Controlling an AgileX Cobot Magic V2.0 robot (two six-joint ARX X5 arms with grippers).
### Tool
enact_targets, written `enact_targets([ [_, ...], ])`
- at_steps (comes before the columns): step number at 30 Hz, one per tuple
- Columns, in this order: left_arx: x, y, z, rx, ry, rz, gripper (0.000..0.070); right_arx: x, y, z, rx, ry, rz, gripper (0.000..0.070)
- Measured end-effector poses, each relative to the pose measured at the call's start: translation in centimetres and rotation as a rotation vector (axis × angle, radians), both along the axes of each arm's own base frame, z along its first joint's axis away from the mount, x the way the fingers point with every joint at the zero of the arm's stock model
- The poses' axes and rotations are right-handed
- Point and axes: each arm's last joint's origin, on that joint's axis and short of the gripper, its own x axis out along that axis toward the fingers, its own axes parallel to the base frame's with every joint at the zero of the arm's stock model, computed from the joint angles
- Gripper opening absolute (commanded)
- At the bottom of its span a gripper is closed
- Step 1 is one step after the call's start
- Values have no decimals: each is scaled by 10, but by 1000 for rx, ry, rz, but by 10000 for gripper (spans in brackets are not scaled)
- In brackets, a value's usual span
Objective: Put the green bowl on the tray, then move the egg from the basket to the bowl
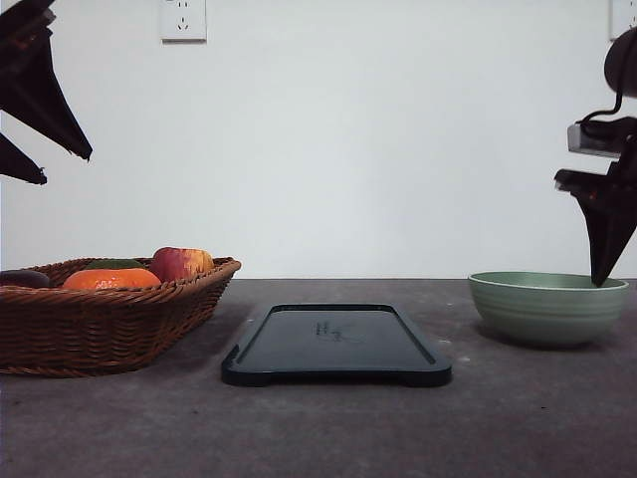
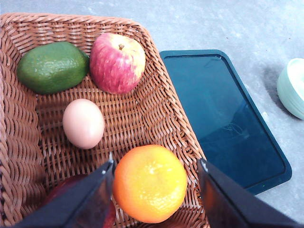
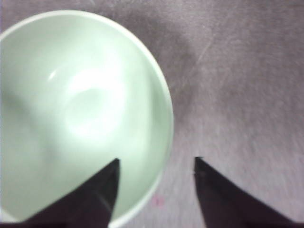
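Front view: the right pincer (image 1: 604,274) dips at the green bowl's (image 1: 548,307) far rim, the tray (image 1: 336,345) well left. Left wrist: the left pincer (image 2: 156,168), spread, hovers above the basket (image 2: 156,109), the egg (image 2: 83,123) farther ahead to the left. Right wrist: spread fingers (image 3: 108,183) straddle the rim, likely for a pinch.

The setting looked like a robot test bench or lab set up with household props rather than a lived-in kitchen. A bare white wall (image 1: 398,139) stood behind a plain grey table (image 1: 328,428), with a wall socket (image 1: 183,19) high up. On the table sat a wicker basket (image 1: 100,324) of fruit, a dark tray (image 1: 336,346) and a green bowl (image 1: 548,306), side by side.
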Motion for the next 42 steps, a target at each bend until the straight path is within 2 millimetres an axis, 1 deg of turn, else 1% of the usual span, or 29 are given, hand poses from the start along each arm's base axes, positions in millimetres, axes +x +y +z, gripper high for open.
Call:
enact_targets([
  [1, 0, 0, 0, 0, 0, 0, 350, 2, 0, -2, 0, -3, 0, 38],
  [2, 0, 0, 0, 0, 0, 0, 350, 3, 0, -4, 0, -4, 0, 4],
  [6, 0, 0, 0, -2, 2, 1, 350, 5, 0, -6, -2, -2, -2, 0],
  [9, 0, 0, 0, -2, 2, 1, 350, 7, 0, 0, -3, 4, -2, 0],
  [12, 0, 0, 0, -2, 2, 1, 350, 9, 0, 15, -3, 31, 0, 0],
  [18, 0, 0, 0, -2, 2, 1, 350, 10, 5, 64, -8, 84, 30, 0],
  [21, 0, 0, 0, -2, 2, 1, 350, 9, 15, 85, -9, 85, 62, 0],
  [23, 0, 0, 0, -2, 2, 1, 350, 9, 26, 98, -10, 70, 94, 0],
  [26, 0, 0, 0, -2, 2, 1, 350, 14, 41, 106, -7, 62, 140, 0],
  [27, 0, 0, 0, -2, 2, 1, 350, 17, 48, 107, -7, 70, 158, 0],
  [29, 0, 0, 0, -2, 2, 1, 350, 26, 62, 101, -10, 87, 194, 0],
  [34, 0, 0, 0, -2, 2, 1, 350, 45, 100, 76, -19, 126, 283, 0],
  [38, 0, 0, 0, -2, 2, 1, 350, 51, 129, 64, -16, 91, 350, 0],
  [42, 0, 0, 0, -2, 2, 1, 350, 54, 151, 54, 2, 74, 402, 0],
])
